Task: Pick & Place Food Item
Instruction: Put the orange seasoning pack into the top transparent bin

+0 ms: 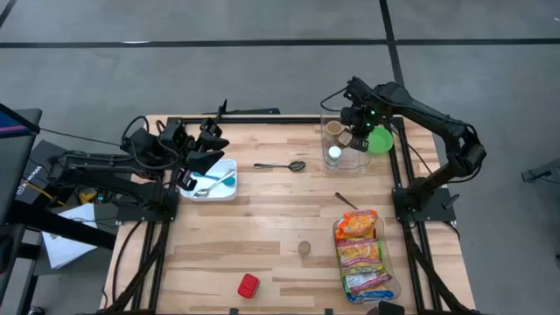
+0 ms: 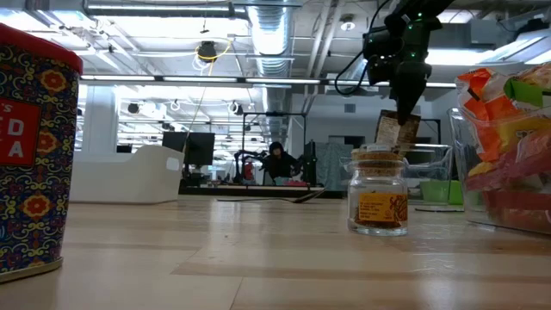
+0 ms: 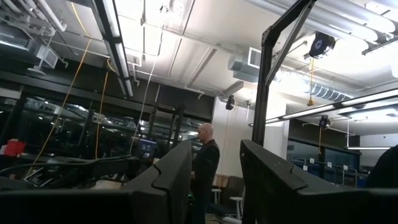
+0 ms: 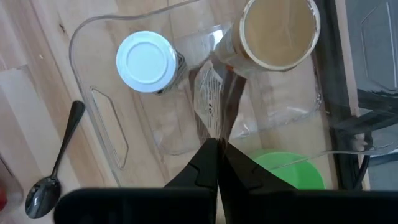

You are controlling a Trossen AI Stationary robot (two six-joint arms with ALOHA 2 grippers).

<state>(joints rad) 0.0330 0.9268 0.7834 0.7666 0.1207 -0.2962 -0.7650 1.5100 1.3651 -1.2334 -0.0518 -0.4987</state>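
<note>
My right gripper (image 1: 354,129) is at the table's far right, shut on a small brown and clear printed packet (image 2: 396,131). It hangs over a clear plastic container (image 1: 359,164). In the container stand a bottle with a white cap (image 4: 145,61) and a jar with a tan lid (image 4: 278,32). My left gripper (image 1: 208,149) is at the far left above a white tray (image 1: 226,185). It points up into the room, open, with nothing between its fingers (image 3: 174,171). My right gripper (image 4: 217,144) pinches the packet's upper end (image 4: 213,127) between its two fingers, coming from above and pointing down. The packet (image 4: 208,99) hangs below the fingertips, slightly tilted, over the inside of the container. I cannot tell whether its lower end touches anything there.
A green bowl (image 1: 381,141) sits right of the container. A spoon (image 1: 282,166) lies to its left and another (image 1: 346,201) nearer. A clear bin of snack packets (image 1: 360,254) stands at the near right, a small corked jar (image 1: 304,248) beside it, a red item (image 1: 248,285) near the front edge.
</note>
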